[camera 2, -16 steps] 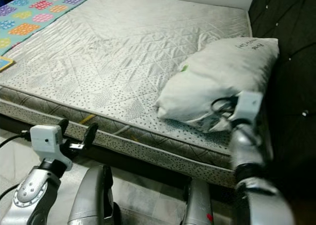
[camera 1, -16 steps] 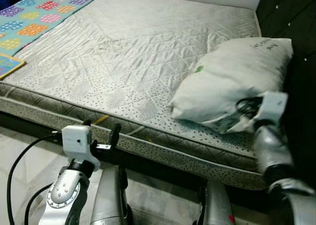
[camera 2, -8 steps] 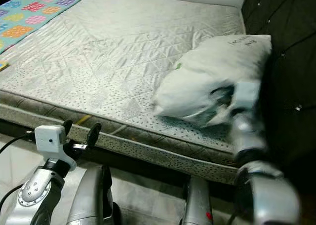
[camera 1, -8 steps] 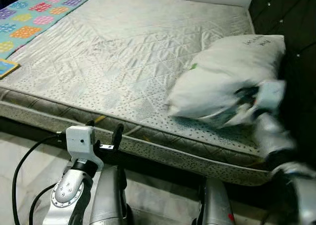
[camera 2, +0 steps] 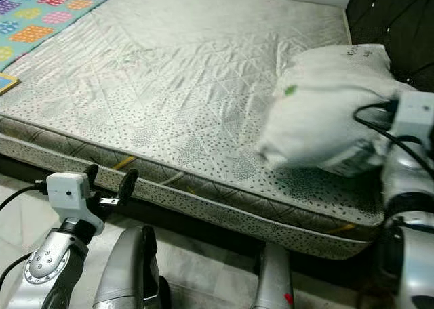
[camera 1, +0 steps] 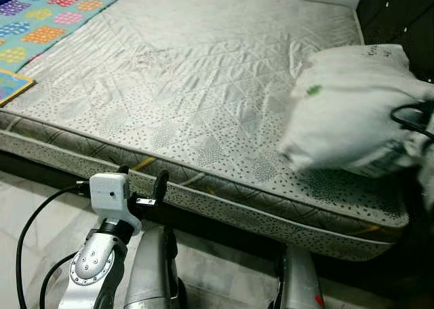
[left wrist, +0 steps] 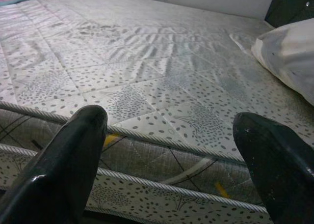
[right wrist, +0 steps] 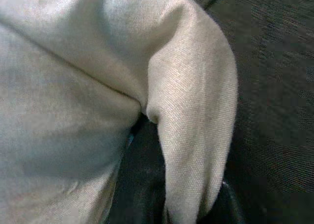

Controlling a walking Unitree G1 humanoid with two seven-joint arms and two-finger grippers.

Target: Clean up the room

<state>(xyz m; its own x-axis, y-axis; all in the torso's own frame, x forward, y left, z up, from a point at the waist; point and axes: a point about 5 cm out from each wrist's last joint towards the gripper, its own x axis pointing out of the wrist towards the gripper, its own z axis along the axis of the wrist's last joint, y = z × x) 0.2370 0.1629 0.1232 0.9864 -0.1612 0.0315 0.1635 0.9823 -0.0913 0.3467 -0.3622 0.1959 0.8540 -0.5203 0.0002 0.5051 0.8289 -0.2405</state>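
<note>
The white pillow (camera 2: 325, 112) sits further to the right of the frame than half a second ago, blurred and nearer the dark headboard (camera 2: 390, 14) at the upper right, on the right part of the grey quilted mattress (camera 1: 190, 78). The right tool (right wrist: 147, 204) is clenched on the pillow's near lower edge, its wrist block now at the right edge of the eye views instead of in front of the pillow. The left tool (camera 1: 139, 180) hovers at the lower left, in front of the mattress's near edge, much as it did earlier, its two black fingers (left wrist: 64, 165) spread apart and holding nothing. A bright patterned sheet (camera 1: 47, 17) covers the upper left corner of the bed. The right wrist view shows close up a fold of pillow fabric pinched over the dark fingers, with the headboard cloth behind; the left wrist view shows the dotted mattress piping and a corner of the pillow at its upper right
</note>
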